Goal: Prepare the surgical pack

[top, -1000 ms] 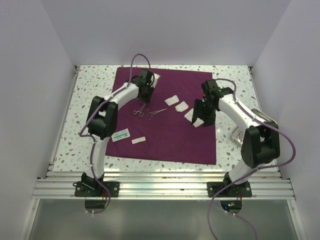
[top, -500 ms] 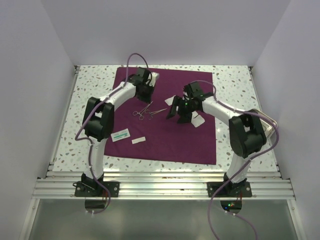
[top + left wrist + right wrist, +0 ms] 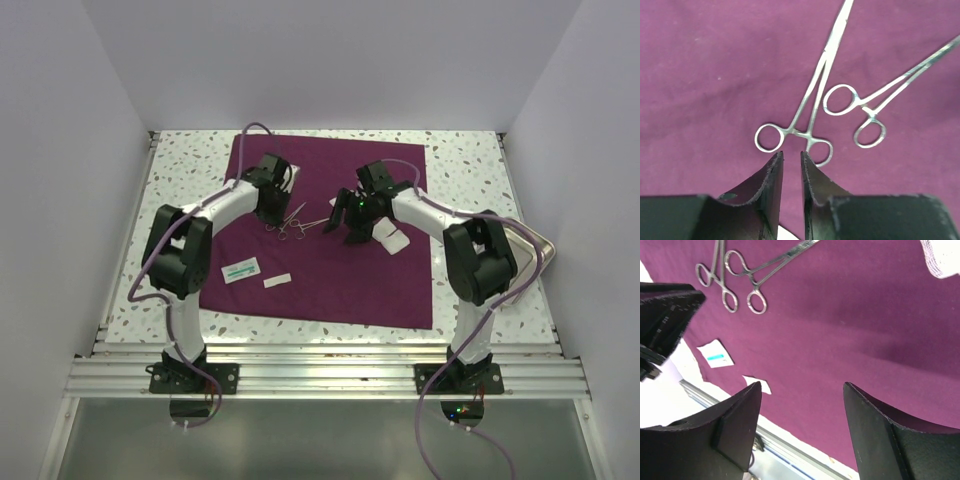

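The surgical pack [image 3: 330,285], a maroon drape, is spread flat beneath both tools and reaches well past them on every side. If a finger is lowered too far, the cloth could be caught and dragged into a wrinkle, and everything lying on it would be shifted.

The left gripper [image 3: 790,156] is set narrow, with only a thin gap and nothing seen between the jaws. The right gripper [image 3: 802,386] is held wide and empty above bare cloth. The left gripper is seen close on its left side, so a knock could be caused if either is swung across.

Just ahead of the left tips lie the ring handles of one pair of forceps [image 3: 805,115]. A second pair [image 3: 875,107] lies ahead and to the right, just beside the first. With so thin a gap, a ring could be shoved rather than straddled, and the neighbouring pair disturbed.

Gauze [image 3: 940,260], ahead and right of the right gripper, could be snagged in a sweep.
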Robot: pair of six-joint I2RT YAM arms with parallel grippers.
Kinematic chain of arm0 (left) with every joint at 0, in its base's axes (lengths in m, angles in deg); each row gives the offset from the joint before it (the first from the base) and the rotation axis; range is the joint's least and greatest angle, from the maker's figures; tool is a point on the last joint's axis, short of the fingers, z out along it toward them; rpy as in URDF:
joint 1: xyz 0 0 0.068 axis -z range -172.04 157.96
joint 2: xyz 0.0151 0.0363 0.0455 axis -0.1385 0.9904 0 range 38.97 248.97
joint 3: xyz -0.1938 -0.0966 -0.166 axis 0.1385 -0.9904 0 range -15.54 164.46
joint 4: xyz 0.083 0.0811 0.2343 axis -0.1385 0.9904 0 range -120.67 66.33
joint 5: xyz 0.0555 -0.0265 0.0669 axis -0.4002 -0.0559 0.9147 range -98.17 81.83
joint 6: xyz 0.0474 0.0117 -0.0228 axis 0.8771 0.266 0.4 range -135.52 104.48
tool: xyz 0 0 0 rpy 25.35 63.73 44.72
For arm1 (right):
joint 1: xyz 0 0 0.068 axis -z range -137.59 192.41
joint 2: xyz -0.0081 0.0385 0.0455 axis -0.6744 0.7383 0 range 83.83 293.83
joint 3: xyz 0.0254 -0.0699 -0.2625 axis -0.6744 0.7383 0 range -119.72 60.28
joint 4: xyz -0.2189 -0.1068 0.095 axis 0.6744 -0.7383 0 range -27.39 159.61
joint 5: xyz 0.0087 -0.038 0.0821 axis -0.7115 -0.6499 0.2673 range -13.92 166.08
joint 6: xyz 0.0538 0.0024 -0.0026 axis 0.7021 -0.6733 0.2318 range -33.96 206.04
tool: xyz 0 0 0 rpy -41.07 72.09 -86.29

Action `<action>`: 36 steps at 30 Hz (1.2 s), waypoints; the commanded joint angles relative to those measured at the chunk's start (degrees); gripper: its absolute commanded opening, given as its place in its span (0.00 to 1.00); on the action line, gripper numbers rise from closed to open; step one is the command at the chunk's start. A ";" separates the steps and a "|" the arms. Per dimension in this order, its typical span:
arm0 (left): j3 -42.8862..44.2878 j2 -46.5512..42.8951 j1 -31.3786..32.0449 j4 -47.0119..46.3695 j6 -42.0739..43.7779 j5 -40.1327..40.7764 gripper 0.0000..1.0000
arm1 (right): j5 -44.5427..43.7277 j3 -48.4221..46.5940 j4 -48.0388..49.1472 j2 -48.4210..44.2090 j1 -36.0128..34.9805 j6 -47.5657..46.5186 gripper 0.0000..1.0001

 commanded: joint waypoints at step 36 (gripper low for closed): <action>1.03 1.64 -4.48 -4.44 -5.25 1.91 0.18 | -0.63 -1.02 -3.07 -1.38 -0.86 -3.26 0.69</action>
